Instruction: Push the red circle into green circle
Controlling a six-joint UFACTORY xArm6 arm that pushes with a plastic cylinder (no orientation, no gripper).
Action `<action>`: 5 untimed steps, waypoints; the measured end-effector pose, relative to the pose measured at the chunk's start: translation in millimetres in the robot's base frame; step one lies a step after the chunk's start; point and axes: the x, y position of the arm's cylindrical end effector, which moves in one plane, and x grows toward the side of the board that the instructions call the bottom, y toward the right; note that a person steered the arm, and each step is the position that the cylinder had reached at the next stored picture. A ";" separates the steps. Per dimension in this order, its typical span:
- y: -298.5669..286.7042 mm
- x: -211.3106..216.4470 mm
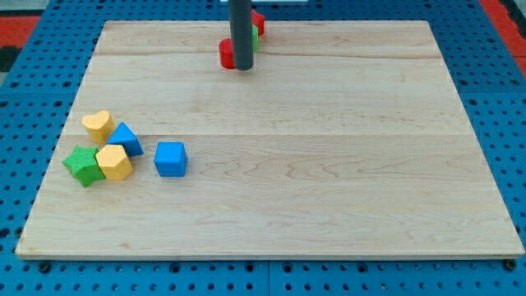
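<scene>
My tip (242,67) rests on the board near the view's top centre. The red circle (225,53) lies just left of the rod and touches it, partly hidden behind it. A green block (256,39), probably the green circle, peeks out right of the rod, mostly hidden. Another red block (258,21) sits above the green one at the board's top edge, also partly hidden by the rod.
At the view's lower left sits a cluster: a yellow heart (98,124), a blue triangle (126,138), a green star (82,164) and a yellow hexagon (113,162). A blue cube (170,158) lies just right of them. The wooden board (329,164) rests on a blue pegboard.
</scene>
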 end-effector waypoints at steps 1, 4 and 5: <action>-47.0 18.1; -42.0 -14.4; -13.6 -12.7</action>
